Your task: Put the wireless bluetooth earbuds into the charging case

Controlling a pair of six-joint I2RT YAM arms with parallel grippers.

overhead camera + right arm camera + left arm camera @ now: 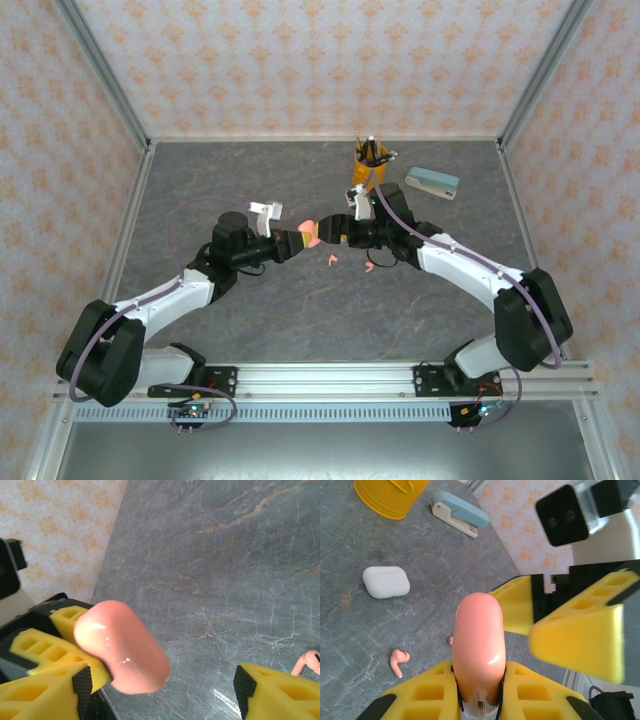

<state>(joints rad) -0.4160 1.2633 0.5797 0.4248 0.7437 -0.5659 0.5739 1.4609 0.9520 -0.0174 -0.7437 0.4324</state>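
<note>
My left gripper is shut on a salmon-pink charging case, held above the table with its rounded end sticking out. My right gripper is open. Its yellow fingers stand either side of the case's free end, which lies close to the left finger, without pinching it. In the top view the two grippers, left and right, meet mid-table around the case. Two pink earbuds lie on the table below. Both earbuds show in the left wrist view and one in the right wrist view.
A white charging case lies shut on the grey table. Behind it stand a yellow cup holding pens and a blue-and-cream stapler. Patterned walls with metal posts close in the table on three sides.
</note>
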